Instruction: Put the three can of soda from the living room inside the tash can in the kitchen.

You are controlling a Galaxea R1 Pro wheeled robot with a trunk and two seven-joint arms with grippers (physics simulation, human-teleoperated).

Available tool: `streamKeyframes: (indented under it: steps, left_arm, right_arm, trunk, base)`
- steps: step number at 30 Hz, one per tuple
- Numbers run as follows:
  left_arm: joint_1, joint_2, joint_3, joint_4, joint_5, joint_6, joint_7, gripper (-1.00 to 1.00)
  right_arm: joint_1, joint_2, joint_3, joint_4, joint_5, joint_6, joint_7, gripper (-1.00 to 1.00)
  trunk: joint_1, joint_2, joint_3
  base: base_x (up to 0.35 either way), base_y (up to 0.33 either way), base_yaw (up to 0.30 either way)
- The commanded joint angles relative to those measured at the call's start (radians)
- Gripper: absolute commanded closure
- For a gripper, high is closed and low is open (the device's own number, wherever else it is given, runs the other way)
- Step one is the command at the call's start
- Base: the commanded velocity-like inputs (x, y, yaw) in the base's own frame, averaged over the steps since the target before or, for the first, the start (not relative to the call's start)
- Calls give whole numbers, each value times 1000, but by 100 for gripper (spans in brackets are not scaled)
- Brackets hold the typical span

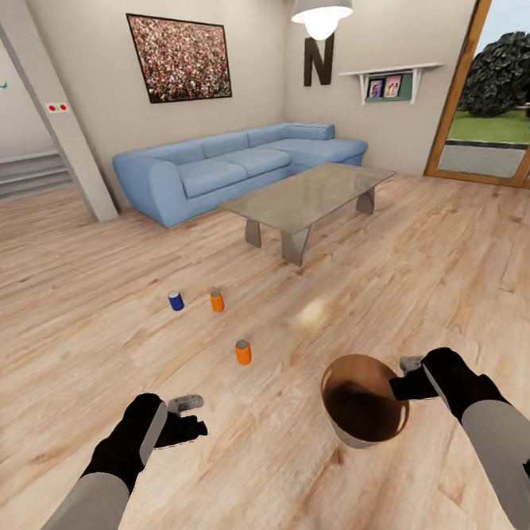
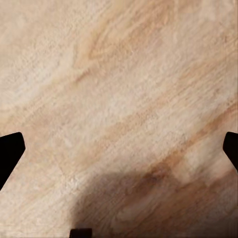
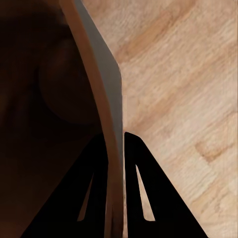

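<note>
- Orange soda can (image 1: 243,352) standing upright on the plank floor (image 1: 456,266) at about 1 o'clock from the left gripper (image 1: 189,415), near it and ahead; long axis vertical, silver top up.
- Lying nearer the left gripper than the right gripper (image 1: 404,375), so probably falling to the left arm, the right being occupied.
- Second orange can (image 1: 217,301) and dark blue can (image 1: 175,301) standing side by side but apart, farther out at roughly 12 o'clock from the left gripper, both upright, between it and the coffee table (image 1: 311,194).
- Left jaws spread wide and holding nothing; in the left wrist view, dark fingertips (image 2: 10,153) sitting at opposite edges with only bare floor (image 2: 119,89) between them.
- Right jaws pinching the trash can's wall: in the right wrist view, one finger (image 3: 91,193) lying inside the dark interior and the other outside, with the pale rim (image 3: 106,114) running between them.
- Trash can (image 1: 342,430) hanging from the right gripper at its 9 o'clock side in the head view, mouth up, glossy brown inside, nothing visible within it.
- Sitting at about 4 o'clock from the nearest orange can, a short way off.
- Judging the next reach: carrying the open left jaws forward and slightly right, coming at the can from the side or above so as to straddle its upright body.
- Risking a tip-over if a finger is clipping the can first.
</note>
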Motion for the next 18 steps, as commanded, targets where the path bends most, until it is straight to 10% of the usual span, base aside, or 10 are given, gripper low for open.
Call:
streamKeyframes:
  steps: [1,8,18]
  left_arm:
    - [0,2,1,0,1,0,0,-100]
    - [-4,69,0,-1,-5,1,0,-100]
    - [-3,88,-10,-14,-7,0,2,-100]
  right_arm:
    - [0,-1,-2,-1,-17,4,6,100]
    - [0,-13,-4,-2,-15,4,12,100]
    - [0,-25,-3,-3,-13,4,21,100]
  trunk:
    - [0,0,0]
    - [0,0,0]
    - [0,0,0]
  base:
    - [211,258,-5]
    - [215,255,-1]
    - [152,118,0]
